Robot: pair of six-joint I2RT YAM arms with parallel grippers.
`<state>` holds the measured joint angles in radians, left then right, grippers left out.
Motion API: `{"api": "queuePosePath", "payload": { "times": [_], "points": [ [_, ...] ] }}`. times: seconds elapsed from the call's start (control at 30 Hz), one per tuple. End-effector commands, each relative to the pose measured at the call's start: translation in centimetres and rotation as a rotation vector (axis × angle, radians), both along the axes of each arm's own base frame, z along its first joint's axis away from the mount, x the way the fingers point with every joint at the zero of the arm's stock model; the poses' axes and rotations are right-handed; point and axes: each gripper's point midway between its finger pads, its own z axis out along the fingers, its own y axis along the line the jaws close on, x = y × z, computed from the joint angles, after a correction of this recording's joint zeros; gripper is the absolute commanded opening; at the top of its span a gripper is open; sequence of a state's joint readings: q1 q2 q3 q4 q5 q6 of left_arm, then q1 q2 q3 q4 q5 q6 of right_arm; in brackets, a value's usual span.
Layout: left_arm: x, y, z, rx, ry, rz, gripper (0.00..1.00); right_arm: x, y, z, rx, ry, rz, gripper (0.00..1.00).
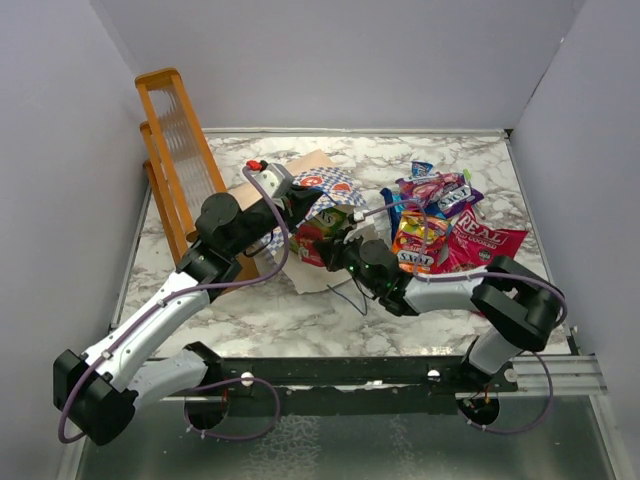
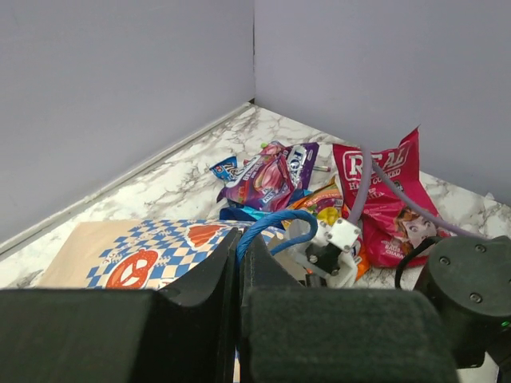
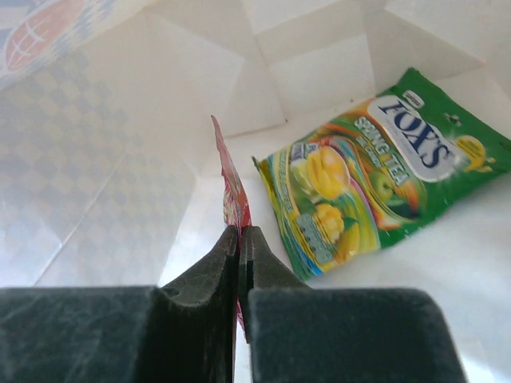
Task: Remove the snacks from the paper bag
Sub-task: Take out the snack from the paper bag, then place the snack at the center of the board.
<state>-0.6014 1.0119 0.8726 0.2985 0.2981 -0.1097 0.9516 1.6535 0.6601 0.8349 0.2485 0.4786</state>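
Inside the paper bag (image 3: pixel 104 175), the right gripper (image 3: pixel 239 237) pinches the near edge of a red packet (image 3: pixel 229 187) that stands on edge and runs leftward ahead of it, the green-yellow candy bag (image 3: pixel 375 171) just beside; the left gripper (image 2: pixel 238 243) pinches the blue cord handle (image 2: pixel 275 225).

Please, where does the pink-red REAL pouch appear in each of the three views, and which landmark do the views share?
Top external: the REAL pouch lies right of centre, on the right edge of the snack pile.
Left wrist: the pouch is at upper right, flat on the marble table.
Right wrist: not in it; this camera looks into the checkered paper bag.
Shared landmark: that bag, seen in all three views.
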Motion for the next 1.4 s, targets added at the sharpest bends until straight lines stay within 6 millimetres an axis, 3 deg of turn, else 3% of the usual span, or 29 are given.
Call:
{"api": "queuePosePath", "payload": {
  "times": [0.0, 0.13, 0.27, 0.47, 0.57, 0.63, 0.73, 0.9, 1.07, 1.37],
  "points": [
    [0.3, 0.8, 0.6, -0.004, -0.035, 0.039, 0.00, -0.8, -2.2, 1.1, -0.017, 0.020, -0.033, 0.02],
    [0.8, 0.8, 0.0, 0.009, -0.016, 0.054, 0.00, -2.4, -5.1, 3.1, -0.136, 0.017, -0.029, 0.02],
    [1.0, 1.1, -0.3, 0.013, -0.006, 0.073, 0.00, -4.4, -9.0, 8.2, -0.224, -0.017, -0.036, 0.02],
    [1.5, 1.7, -0.6, 0.015, -0.002, 0.120, 0.00, -9.9, -13.0, 15.7, -0.194, -0.029, 0.090, 0.02],
    [1.9, 1.8, -0.7, 0.016, 0.003, 0.137, 0.00, -10.6, -16.4, 18.2, -0.178, 0.040, -0.022, 0.02],
    [2.0, 1.9, -0.7, 0.013, 0.004, 0.145, 0.00, -9.9, -19.2, 19.1, -0.178, 0.068, -0.170, 0.02],
    [1.9, 1.9, -0.8, 0.009, -0.001, 0.144, 0.00, -8.9, -21.9, 19.2, -0.234, 0.086, -0.319, 0.02],
    [2.2, 2.4, -1.0, 0.020, -0.009, 0.175, 0.00, -7.0, -24.4, 17.7, -0.340, 0.145, -0.553, 0.02],
    [2.2, 2.4, -1.0, 0.017, -0.009, 0.174, 0.00, -4.5, -24.9, 16.5, -0.501, 0.131, -0.696, 0.02],
    [2.1, 3.2, -0.3, 0.014, -0.036, 0.204, 0.00, 4.9, -29.1, 12.8, -0.787, 0.291, -0.808, 0.02]
  ]
}}
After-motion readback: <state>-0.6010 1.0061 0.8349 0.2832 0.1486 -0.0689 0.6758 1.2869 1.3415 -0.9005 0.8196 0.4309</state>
